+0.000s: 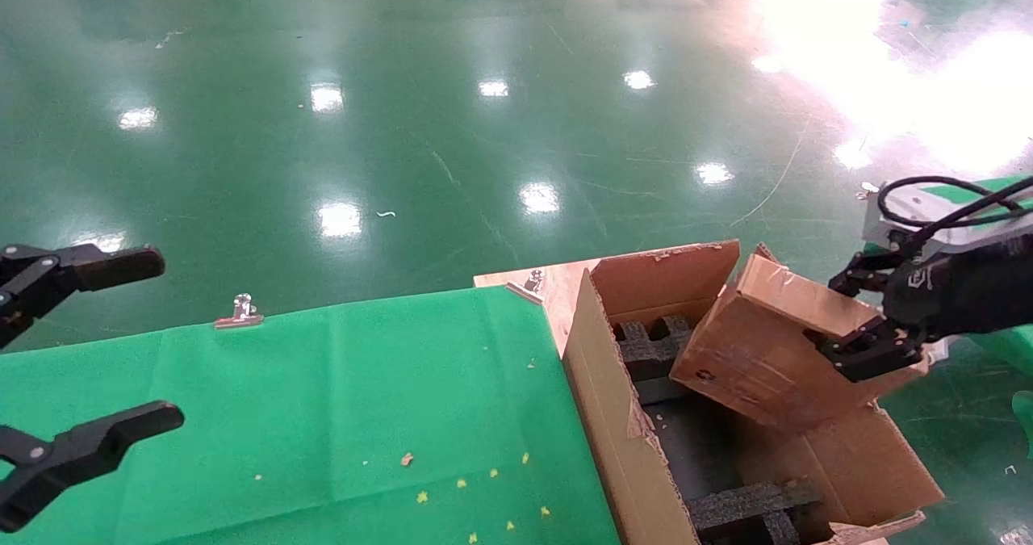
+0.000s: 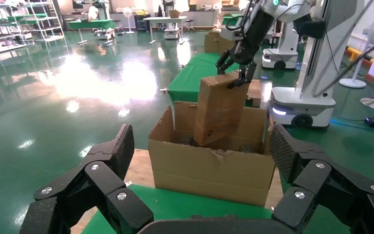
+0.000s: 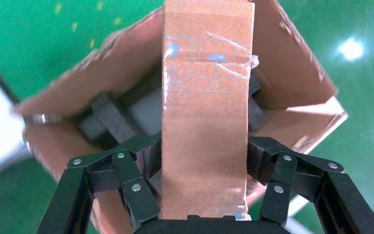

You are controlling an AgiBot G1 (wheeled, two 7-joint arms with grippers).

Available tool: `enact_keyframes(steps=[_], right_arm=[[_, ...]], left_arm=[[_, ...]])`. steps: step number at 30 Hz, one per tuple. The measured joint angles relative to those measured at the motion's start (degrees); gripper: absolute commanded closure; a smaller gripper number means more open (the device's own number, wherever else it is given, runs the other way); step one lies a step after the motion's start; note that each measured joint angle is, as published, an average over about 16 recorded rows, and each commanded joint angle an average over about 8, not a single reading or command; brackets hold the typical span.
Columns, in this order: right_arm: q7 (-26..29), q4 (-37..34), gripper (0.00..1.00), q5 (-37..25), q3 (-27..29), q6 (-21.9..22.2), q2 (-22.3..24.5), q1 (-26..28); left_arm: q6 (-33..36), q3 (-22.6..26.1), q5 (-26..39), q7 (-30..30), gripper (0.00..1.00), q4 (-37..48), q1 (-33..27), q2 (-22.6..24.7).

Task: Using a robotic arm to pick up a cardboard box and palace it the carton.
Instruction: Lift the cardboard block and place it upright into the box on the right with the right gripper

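The right black gripper (image 1: 862, 320) clamps the small scuffed brown cardboard box (image 1: 759, 351), tilted over the large brown corrugated carton (image 1: 629, 440) holding black foam inserts (image 1: 646, 343). The left gripper (image 1: 64, 359) hangs spread open over the green cloth-covered table (image 1: 339, 400).

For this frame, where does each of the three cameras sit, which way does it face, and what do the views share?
Head view: high, facing forward and down at the carton; shows left gripper and right gripper.
Left wrist view: behind the open left gripper, facing across to the carton.
Right wrist view: above the right gripper, facing down into the carton.
All share the held cardboard box.
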Motion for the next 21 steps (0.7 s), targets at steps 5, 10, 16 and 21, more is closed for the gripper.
enact_keyframes(steps=[5, 10, 16, 21], right_arm=[[5.29, 2.72, 1.0, 2.85, -0.64, 6.31, 5.47, -3.22], [9.87, 6.61, 1.0, 4.71, -1.29, 12.69, 10.66, -5.42], [13.63, 11.27, 1.0, 6.29, -1.87, 18.78, 15.52, -6.87], [15.3, 13.73, 1.0, 6.92, -2.13, 21.56, 17.67, -7.31]], left_arm=[[0.0, 0.0, 0.0, 0.0, 0.0, 0.0, 0.0, 0.0], [0.0, 0.0, 0.0, 0.0, 0.0, 0.0, 0.0, 0.0], [-0.01, 0.0, -0.01, 0.0, 0.0, 0.0, 0.0, 0.0], [-0.01, 0.0, -0.01, 0.0, 0.0, 0.01, 0.01, 0.0]])
